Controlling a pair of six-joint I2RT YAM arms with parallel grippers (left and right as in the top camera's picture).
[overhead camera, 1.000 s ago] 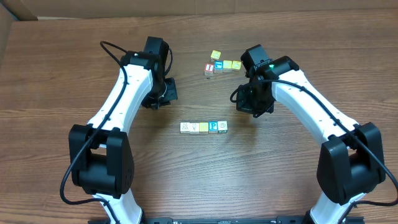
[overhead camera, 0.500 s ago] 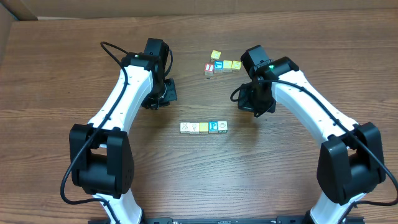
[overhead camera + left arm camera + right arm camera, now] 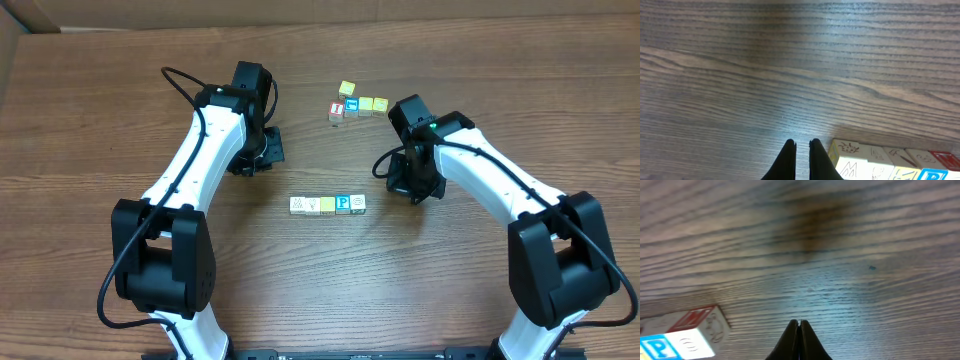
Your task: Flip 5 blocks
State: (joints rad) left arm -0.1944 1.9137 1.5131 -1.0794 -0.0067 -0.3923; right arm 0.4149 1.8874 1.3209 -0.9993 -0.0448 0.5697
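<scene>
Flanking the blocks, white P legible, left gripper and right gripper clenched empty.

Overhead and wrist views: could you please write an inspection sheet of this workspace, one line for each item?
Surface: wood-grain table, no spill seen.
Job's things: five blocks in one touching row at the centre; the P block shows its blue face up.
Clutter: second group of blocks farther back, among them a red-faced block.
Grippers: left gripper and right gripper both shut, empty, touching no block.
Cables: black cable loops at the left arm; another cable at the right wrist.
Surroundings: brown cardboard behind the table.
</scene>
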